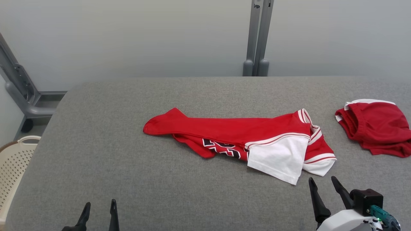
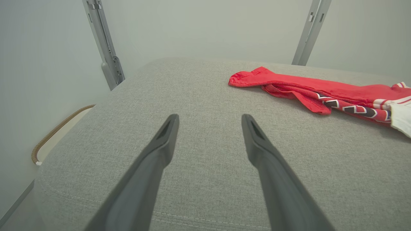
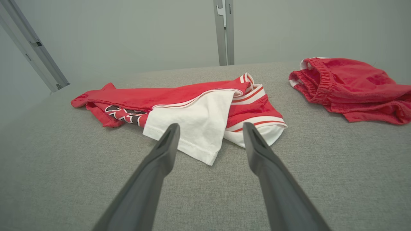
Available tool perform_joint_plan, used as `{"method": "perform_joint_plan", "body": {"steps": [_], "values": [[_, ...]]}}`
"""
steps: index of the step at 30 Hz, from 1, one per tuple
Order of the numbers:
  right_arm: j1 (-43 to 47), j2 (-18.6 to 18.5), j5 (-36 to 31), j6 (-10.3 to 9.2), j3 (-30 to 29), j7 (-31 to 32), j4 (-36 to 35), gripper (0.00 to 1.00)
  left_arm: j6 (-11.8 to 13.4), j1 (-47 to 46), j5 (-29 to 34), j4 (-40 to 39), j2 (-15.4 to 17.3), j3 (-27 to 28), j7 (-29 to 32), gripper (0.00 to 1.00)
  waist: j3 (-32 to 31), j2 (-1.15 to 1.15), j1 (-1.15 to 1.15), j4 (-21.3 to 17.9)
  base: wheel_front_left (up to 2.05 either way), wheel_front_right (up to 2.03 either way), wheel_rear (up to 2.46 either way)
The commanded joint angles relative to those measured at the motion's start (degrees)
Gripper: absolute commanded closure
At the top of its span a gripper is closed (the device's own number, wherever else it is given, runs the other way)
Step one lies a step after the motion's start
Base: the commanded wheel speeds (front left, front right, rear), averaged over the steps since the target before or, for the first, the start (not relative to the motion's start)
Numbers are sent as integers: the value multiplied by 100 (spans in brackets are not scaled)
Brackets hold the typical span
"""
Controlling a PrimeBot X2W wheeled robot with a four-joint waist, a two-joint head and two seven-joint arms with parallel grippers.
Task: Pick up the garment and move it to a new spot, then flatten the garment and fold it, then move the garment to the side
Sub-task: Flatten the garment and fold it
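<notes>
A red and white garment (image 1: 244, 138) with black and white lettering lies crumpled in a long strip across the middle of the grey padded table (image 1: 128, 179). Its white sleeve end points toward me. The same garment (image 3: 192, 106) lies just beyond my right fingertips in the right wrist view, and the garment (image 2: 321, 93) sits at the upper right in the left wrist view. My right gripper (image 1: 322, 181) hovers open near the front edge, just short of the white sleeve. Well left of the cloth, my left gripper (image 1: 99, 205) is open above bare table.
Red shorts (image 1: 375, 126) with an elastic waistband lie bunched at the table's right edge. A cream laundry basket (image 1: 14, 166) stands beside the table's left side. Grey metal posts (image 1: 258, 38) rise behind the table against a pale wall.
</notes>
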Motion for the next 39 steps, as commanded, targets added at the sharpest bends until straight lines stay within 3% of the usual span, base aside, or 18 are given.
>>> {"method": "perform_joint_plan", "body": {"steps": [1, 20, 23, 34, 39], "values": [[59, -8, -57, -1, -9, 7, 34, 0, -15, 47, 65, 17, 80, -12, 12, 0, 14, 0, 0, 6, 0, 0, 0], [-49, -7, -73, -1, -13, -8, 16, 0, 33, -167, 61, 42, 183, -87, 128, 0, 138, 0, 0, -39, 0, 0, 0], [-98, -7, -41, -1, -28, 83, -10, 0, -50, -258, 31, 73, 217, -135, 246, 0, 163, 0, 0, -42, 0, 0, 0], [-521, -11, -120, -1, 123, 1597, 102, 0, -451, -1466, 81, 516, 451, -453, 1353, 0, 499, 0, 0, -166, 0, 0, 0], [-1009, -8, -425, -1, 73, 2118, 30, 0, -680, -2413, 37, 931, 287, -529, 1564, 0, 979, 0, 0, -244, 0, 0, 0]]}}
